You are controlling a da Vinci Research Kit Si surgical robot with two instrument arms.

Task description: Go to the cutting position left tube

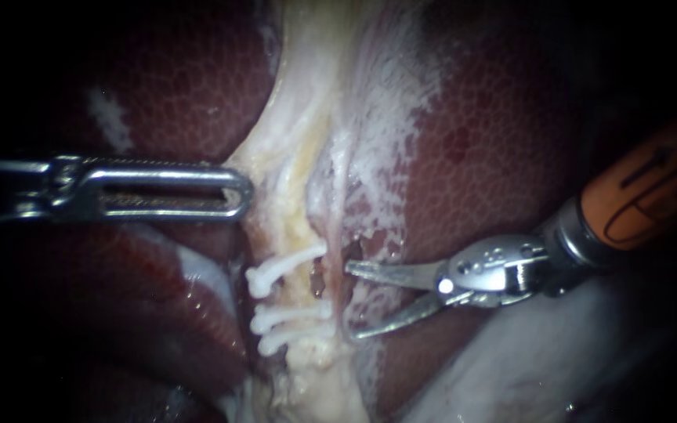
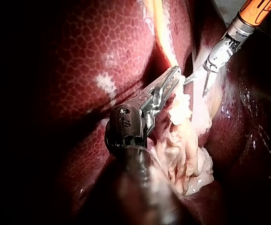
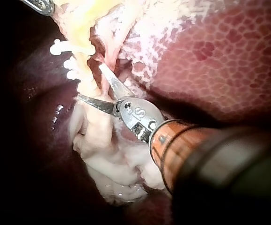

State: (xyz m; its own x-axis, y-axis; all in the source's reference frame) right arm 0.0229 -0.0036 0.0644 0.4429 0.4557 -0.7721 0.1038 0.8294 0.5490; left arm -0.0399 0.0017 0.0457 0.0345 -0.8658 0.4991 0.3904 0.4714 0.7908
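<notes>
Left pincer [image 1: 238, 192] clamped on the edge of the pale tissue [image 1: 299, 125], dark liver [image 1: 182, 86] behind. Just right and lower, left tube [image 1: 303, 288], crossed by three white clips [image 1: 287, 315]. Right pincer [image 1: 354, 301] gaping wide, tips just beside the tube, level with the gap between clips, not around it.

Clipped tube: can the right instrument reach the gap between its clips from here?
Probably yes: the open right instrument sits beside the tube, level with the gap between its clips; only a thin pink strand runs between them.
</notes>
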